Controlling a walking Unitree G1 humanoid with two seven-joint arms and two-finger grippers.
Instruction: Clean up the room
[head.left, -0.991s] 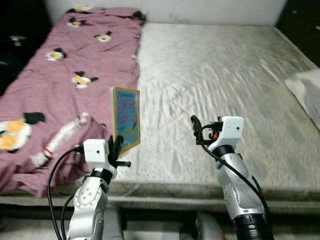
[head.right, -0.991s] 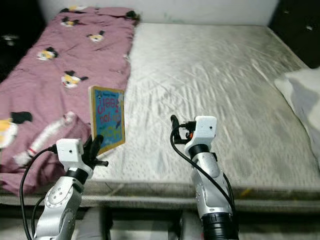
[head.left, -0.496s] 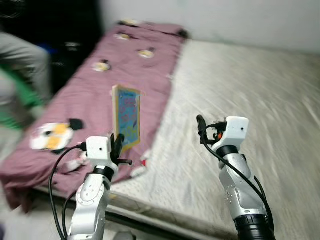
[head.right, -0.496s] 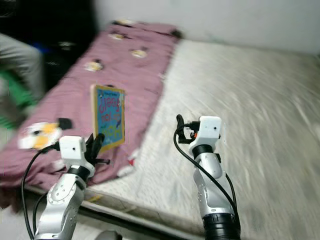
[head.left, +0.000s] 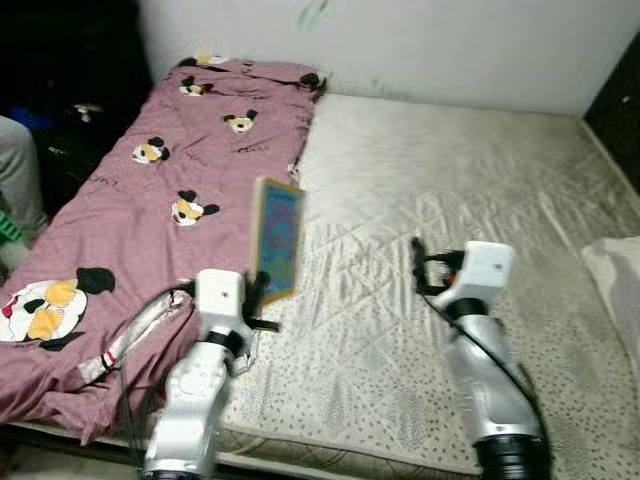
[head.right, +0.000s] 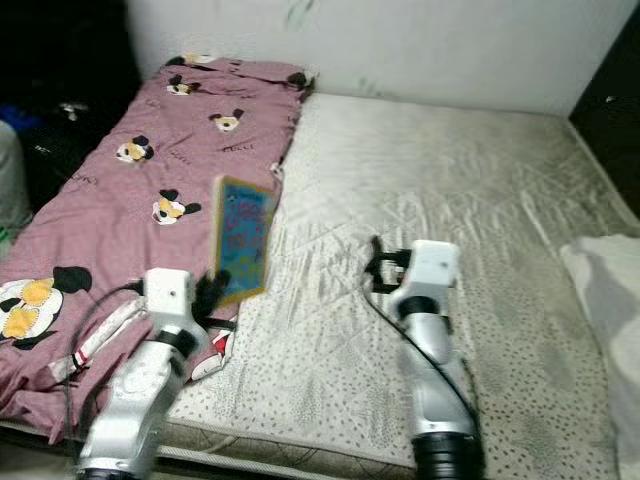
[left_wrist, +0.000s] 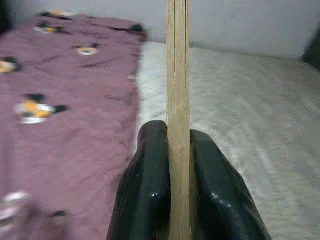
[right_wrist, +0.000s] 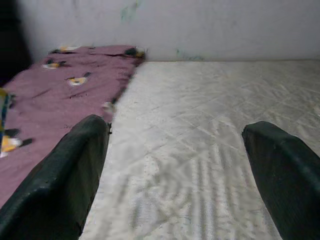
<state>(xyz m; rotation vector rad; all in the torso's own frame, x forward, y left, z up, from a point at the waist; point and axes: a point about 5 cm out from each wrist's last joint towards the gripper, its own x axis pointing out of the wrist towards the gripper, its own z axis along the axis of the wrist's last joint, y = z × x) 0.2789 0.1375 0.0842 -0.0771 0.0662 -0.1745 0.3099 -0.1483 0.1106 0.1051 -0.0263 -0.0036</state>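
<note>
The left gripper (left_wrist: 178, 150) clamps a book (head.left: 278, 240) upright above the near left of the mattress (head.left: 480, 200), beside the pink sheet (head.left: 150, 190). The right gripper (right_wrist: 177, 165) hovers over the mattress, fingers wide apart.

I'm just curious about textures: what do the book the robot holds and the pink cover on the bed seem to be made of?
The book, clamped upright in the left gripper, looks like thick cardboard: its edge is stiff, tan and layered, its cover printed, probably glossy. The pink cover looks like soft woven fabric, likely cotton, matte and wrinkled, with cartoon prints.
</note>
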